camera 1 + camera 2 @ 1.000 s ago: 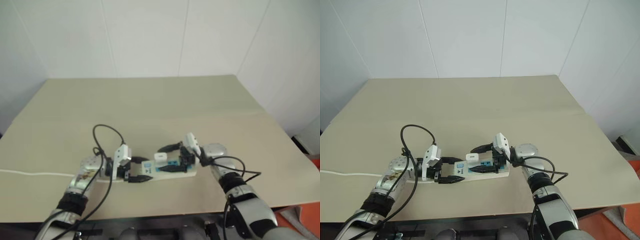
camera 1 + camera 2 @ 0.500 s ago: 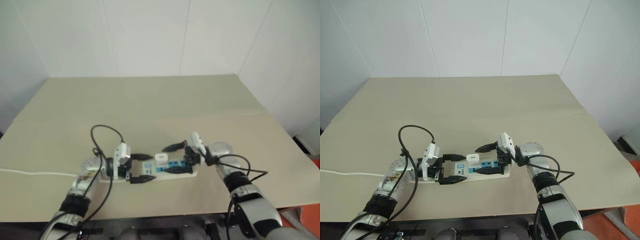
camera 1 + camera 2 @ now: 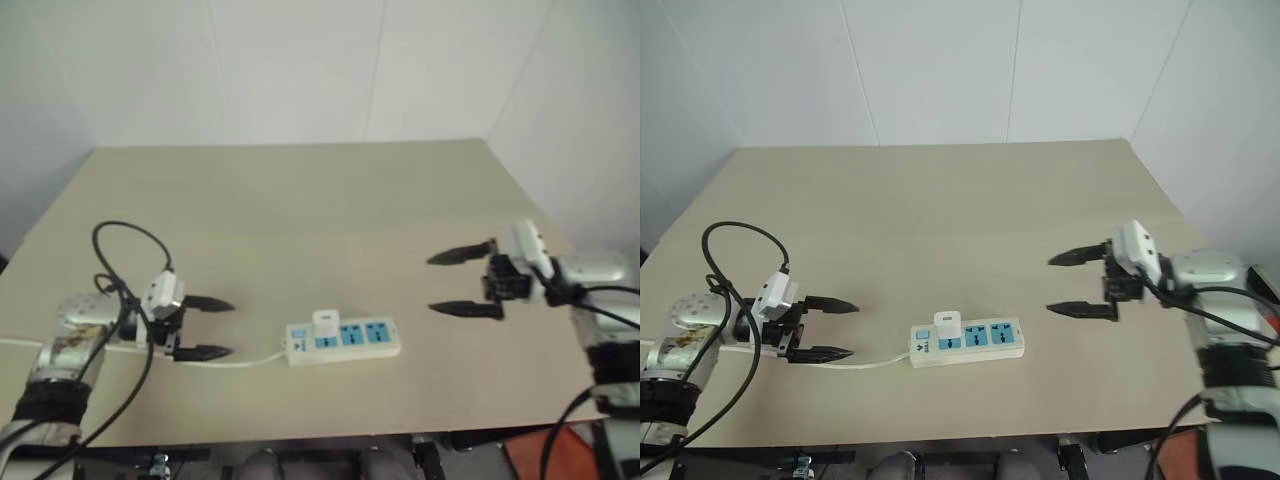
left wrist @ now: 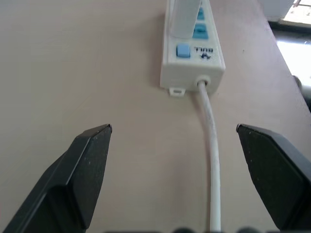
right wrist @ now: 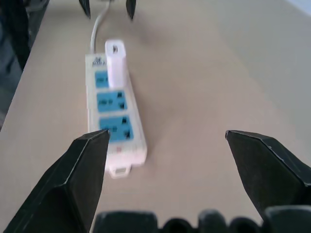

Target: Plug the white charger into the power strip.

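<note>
Right eye view: white charger (image 3: pixel 947 324) stands upright in the power strip (image 3: pixel 967 342)'s outlet nearest the cord. Left gripper (image 3: pixel 829 328) at nine o'clock and right gripper (image 3: pixel 1078 283) at three o'clock gape wide, empty. Charger looks light, rigid, smooth; pinch its flat sides.

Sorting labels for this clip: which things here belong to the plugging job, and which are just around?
Job:
- charger, standing in the strip's outlet nearest the cord
- power strip
- left end effector, open
- right end effector, open

Just around:
- table
- wall
</note>
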